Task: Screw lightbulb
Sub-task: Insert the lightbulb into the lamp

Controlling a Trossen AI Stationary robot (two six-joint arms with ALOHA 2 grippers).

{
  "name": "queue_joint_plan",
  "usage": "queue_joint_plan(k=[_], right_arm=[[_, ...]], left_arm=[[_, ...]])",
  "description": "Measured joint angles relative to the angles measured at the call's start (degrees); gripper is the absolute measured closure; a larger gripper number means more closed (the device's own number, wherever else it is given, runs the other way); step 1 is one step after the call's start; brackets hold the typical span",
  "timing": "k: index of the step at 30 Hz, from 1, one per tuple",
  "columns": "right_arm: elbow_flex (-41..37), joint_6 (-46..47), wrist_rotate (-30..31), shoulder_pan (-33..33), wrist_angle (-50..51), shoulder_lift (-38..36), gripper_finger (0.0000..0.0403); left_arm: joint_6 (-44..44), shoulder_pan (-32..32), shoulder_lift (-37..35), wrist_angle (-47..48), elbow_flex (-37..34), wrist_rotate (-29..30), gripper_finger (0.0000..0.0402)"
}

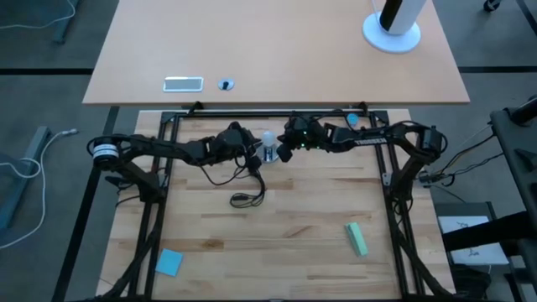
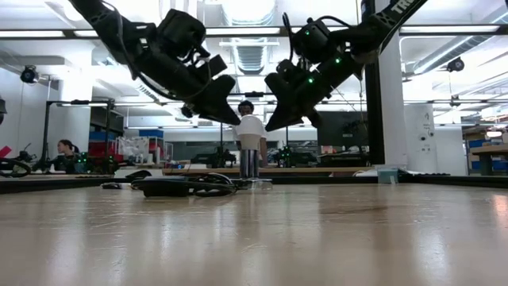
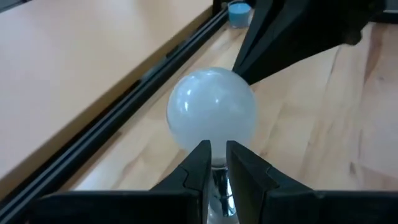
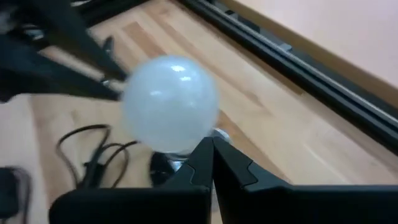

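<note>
The lightbulb (image 1: 268, 139) stands upright near the back of the wooden surface (image 1: 302, 210), between the two arms. It sits on top of the round silver socket (image 1: 268, 153), so it looks like it is being turned into place. The left hand (image 3: 217, 163) reaches in from the left, well above the table, with its fingers nearly pressed together, only a thin gap between them. They are beside the round glass, above the neck, and pinch nothing. The right hand (image 4: 211, 152) comes in from the right with its fingers pressed tight together, its tip right beside the bulb's upper part. Both arms slope down toward the bulb like a little tent. A black cord (image 1: 247, 197) lies nearby.
</note>
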State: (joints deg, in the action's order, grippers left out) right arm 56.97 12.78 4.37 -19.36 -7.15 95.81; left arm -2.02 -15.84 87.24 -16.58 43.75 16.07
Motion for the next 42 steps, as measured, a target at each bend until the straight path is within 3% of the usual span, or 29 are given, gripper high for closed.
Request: queue_joint_plan(k=[14,26,33,42], right_arm=[[0.0,0.7,-2.3,2.8,-1.3,0.1,0.0403],[0.0,0.2,3.3,1.1,2.9,0.0,0.0403],[0.0,-0.6,0.8,-1.6,-1.0,0.3,0.0403],[0.0,0.5,-0.9,0.3,-1.0,0.3,0.0403]], left_arm=[[-0.4,-0.2,1.1,-0.5,0.0,2.8,0.0361],[0.4,0.1,-0.2,4.6,0.0,2.7,0.0361],[3.7,-0.1,1.2,1.5,0.0,2.8,0.0361],[4.7,-0.3,2.6,-1.2,-0.1,3.2,0.0361]])
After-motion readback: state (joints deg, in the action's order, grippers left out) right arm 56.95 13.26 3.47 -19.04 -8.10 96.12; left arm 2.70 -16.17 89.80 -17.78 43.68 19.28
